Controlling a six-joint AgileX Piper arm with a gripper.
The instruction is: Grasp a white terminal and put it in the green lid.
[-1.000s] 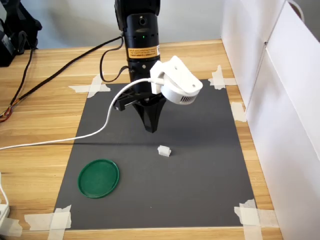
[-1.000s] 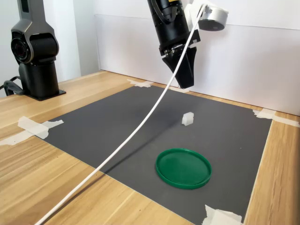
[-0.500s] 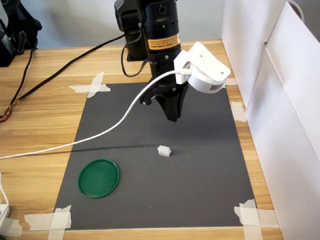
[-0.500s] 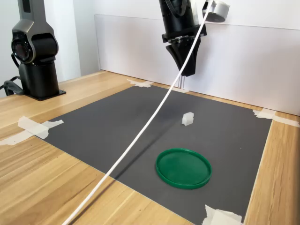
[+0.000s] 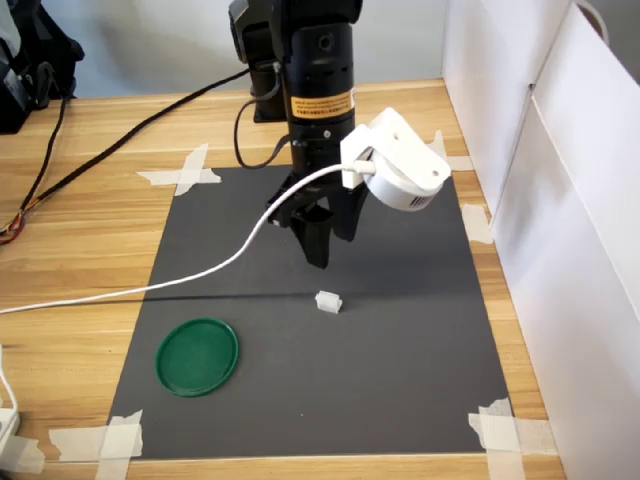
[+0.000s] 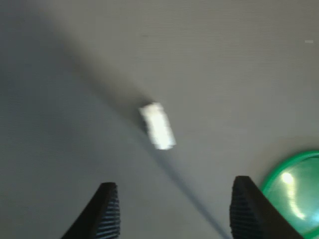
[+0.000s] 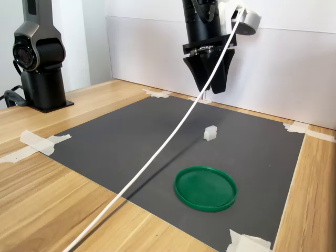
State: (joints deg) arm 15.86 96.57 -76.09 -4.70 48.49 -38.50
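Wooden desk (image 5: 90, 240) with dark mat (image 5: 400, 370): claw (image 5: 323, 240) hangs released above terminal (image 5: 327, 301), which lies untouched just below it; lid (image 5: 197, 356) sits apart, empty. Grasp and transfer remain.
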